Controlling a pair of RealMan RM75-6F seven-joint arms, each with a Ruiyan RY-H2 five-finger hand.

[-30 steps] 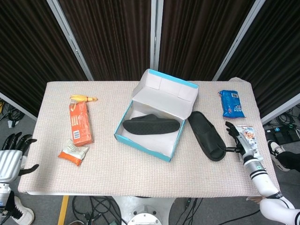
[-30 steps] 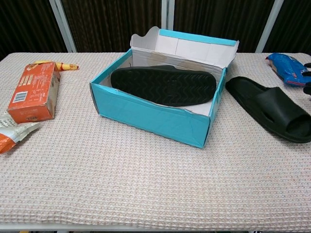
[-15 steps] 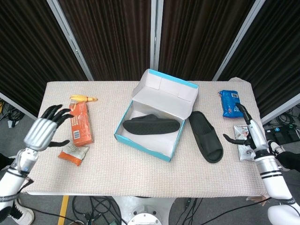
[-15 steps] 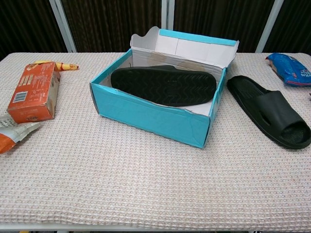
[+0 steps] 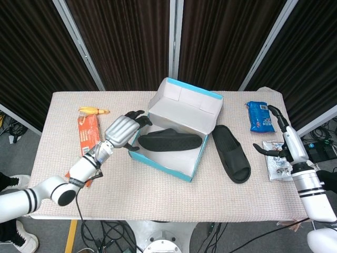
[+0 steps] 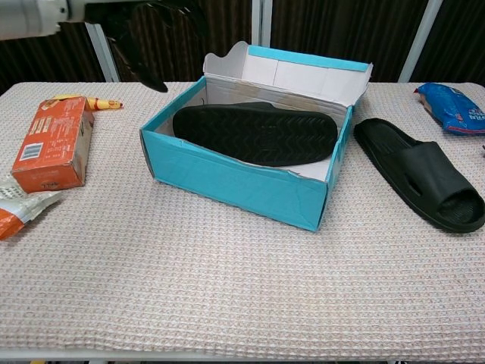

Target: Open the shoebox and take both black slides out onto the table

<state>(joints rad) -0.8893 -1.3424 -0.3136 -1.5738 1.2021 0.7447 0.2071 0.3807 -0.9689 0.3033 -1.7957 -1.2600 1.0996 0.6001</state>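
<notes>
The teal shoebox (image 5: pixel 158 158) (image 6: pixel 227 178) stands open in the table's middle, lid (image 5: pixel 185 100) (image 6: pixel 303 72) tipped back. One black slide (image 5: pixel 169 140) (image 6: pixel 255 133) lies inside it, sole up. The other black slide (image 5: pixel 231 153) (image 6: pixel 421 180) lies on the table just right of the box. My left hand (image 5: pixel 124 130) hovers open, fingers spread, beside the box's left wall; in the chest view its dark fingers (image 6: pixel 144 34) show blurred at the top left. My right hand (image 5: pixel 285 139) is open and lifted near the right table edge, apart from the slide.
An orange carton (image 5: pixel 90 138) (image 6: pixel 51 142), a yellow banana toy (image 5: pixel 93 110) (image 6: pixel 85 101) and an orange-white packet (image 6: pixel 19 211) lie at the left. A blue snack bag (image 5: pixel 259 116) (image 6: pixel 451 108) and a clear packet (image 5: pixel 276 165) lie at the right.
My left arm has swung from off the table's left edge over to the box's left side. My right hand rose from beside the outer slide and stayed near the right edge.
</notes>
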